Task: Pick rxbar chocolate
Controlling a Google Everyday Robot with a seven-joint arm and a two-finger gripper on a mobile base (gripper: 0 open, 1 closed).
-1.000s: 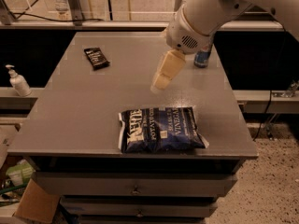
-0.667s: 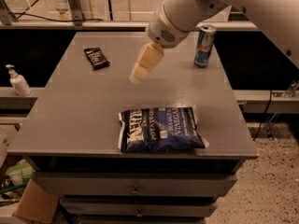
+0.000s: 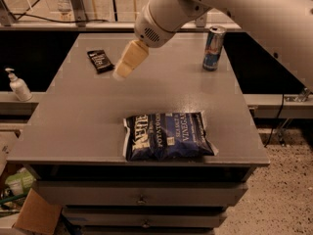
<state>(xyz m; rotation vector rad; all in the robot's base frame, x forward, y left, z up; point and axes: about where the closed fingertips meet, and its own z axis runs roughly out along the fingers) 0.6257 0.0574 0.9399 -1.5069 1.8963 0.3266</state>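
Observation:
The rxbar chocolate [image 3: 100,60] is a small flat black wrapper with white lettering, lying at the back left of the grey table [image 3: 88,121]. My gripper [image 3: 122,70] hangs above the table just right of the bar, its cream-coloured fingers pointing down and left. It holds nothing. The white arm reaches in from the upper right.
A large dark-blue chip bag [image 3: 167,135] lies near the table's front edge. A tall blue-silver can [image 3: 213,48] stands at the back right. A white pump bottle [image 3: 17,85] stands on a lower shelf at left. Drawers sit under the tabletop.
My gripper has moved left across the table, from near the can toward the rxbar chocolate. The can, hidden behind the arm before, is now in view. The objects have not moved.

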